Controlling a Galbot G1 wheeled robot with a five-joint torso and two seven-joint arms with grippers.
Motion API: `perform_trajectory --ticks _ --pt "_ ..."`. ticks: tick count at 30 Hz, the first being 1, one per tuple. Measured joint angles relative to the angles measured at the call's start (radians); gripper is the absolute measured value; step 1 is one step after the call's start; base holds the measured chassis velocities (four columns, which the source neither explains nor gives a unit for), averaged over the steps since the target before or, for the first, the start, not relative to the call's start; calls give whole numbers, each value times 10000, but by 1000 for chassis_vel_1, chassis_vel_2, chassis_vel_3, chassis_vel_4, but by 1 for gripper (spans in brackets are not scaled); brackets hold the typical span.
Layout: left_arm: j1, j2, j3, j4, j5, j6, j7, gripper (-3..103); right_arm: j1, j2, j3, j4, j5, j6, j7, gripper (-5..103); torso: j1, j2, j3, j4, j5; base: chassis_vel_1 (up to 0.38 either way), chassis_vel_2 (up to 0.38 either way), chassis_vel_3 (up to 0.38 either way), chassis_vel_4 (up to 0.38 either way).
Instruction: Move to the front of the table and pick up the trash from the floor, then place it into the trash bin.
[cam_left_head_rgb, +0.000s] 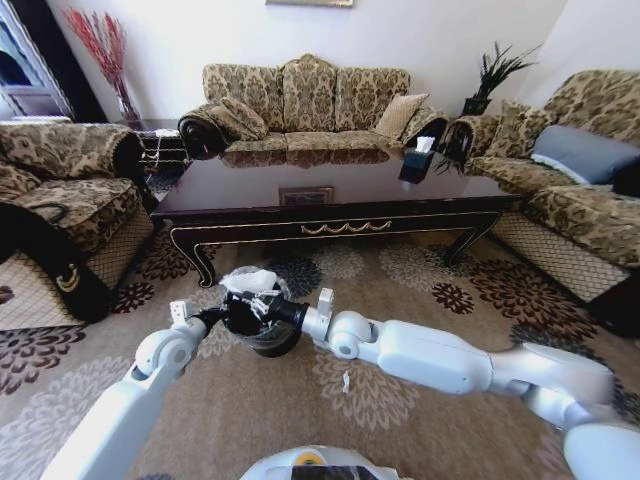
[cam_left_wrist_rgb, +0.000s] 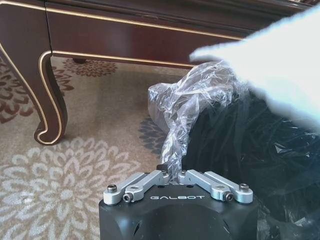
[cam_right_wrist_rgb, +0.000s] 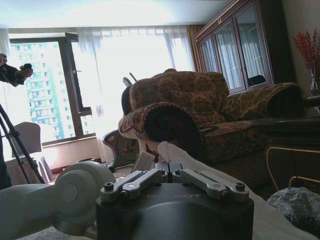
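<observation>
Both grippers meeting over bin (cam_left_head_rgb: 268, 335) on floor (cam_left_head_rgb: 400, 420), just in front of worktop (cam_left_head_rgb: 330, 195). Bin at 6 o'clock from worktop's front edge, w/ clear liner crinkled around rim. Right gripper (cam_left_head_rgb: 248, 300) reaching in from 3 o'clock, fingers clamped on white paper wad (cam_left_head_rgb: 250, 281) held directly above bin mouth; in right wrist view, wad (cam_right_wrist_rgb: 172, 152) pinched between narrow fingers. Left gripper (cam_left_head_rgb: 215, 316) coming in from 9 o'clock at bin rim, fingers nipped shut on clear crumpled plastic (cam_left_wrist_rgb: 195, 100), which rises from fingers beside black bin (cam_left_wrist_rgb: 250, 145). White wad (cam_left_wrist_rgb: 270, 60) blurred, close to lens in left wrist view, above liner. Small white scrap (cam_left_head_rgb: 345, 382) lying on carpet at 4 o'clock from bin, apart from it, under right forearm. Worktop's curved leg (cam_left_wrist_rgb: 50, 95) w/ gold trim standing on floral carpet at bin's 10 o'clock.
</observation>
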Motion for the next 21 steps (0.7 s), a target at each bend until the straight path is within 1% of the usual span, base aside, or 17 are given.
perform_trajectory --ticks 1,4,11,12,14,18,19,21 --pt "11 -9 -10 0 6 -3 1 3 62 -2 -55 -46 -33 24 -162 0 0 0 0 0 0 0 0 0 0" --pt "43 -23 -31 -6 27 -12 7 3 186 66 -148 -210 -88 45 -284 0 0 0 0 -1 -1 0 0 0 0" --pt "204 -55 -109 -183 43 -13 26 3 285 348 -174 -766 -133 40 -88 0 0 1 0 1 0 0 0 0 0" --pt "262 -53 -146 -234 44 -13 30 3 299 374 -173 -891 -139 9 82 0 0 1 0 0 0 0 0 0 0" --pt "277 -52 -156 -247 45 -13 31 3 300 384 -171 -919 -140 -3 135 0 0 1 0 0 0 0 0 0 0" --pt "397 23 -261 -363 42 -13 49 3 305 532 -38 -1409 -343 -291 1192 0 0 1 0 1 0 0 0 0 0" --pt "397 23 -261 -363 42 -13 49 3 305 532 -38 -1409 -343 -291 1192 0 0 1 0 1 0 0 0 0 0" --pt "425 42 -285 -392 36 -13 52 3 329 617 102 -1699 -454 -338 1440 0 0 1 1 0 0 0 0 0 0"
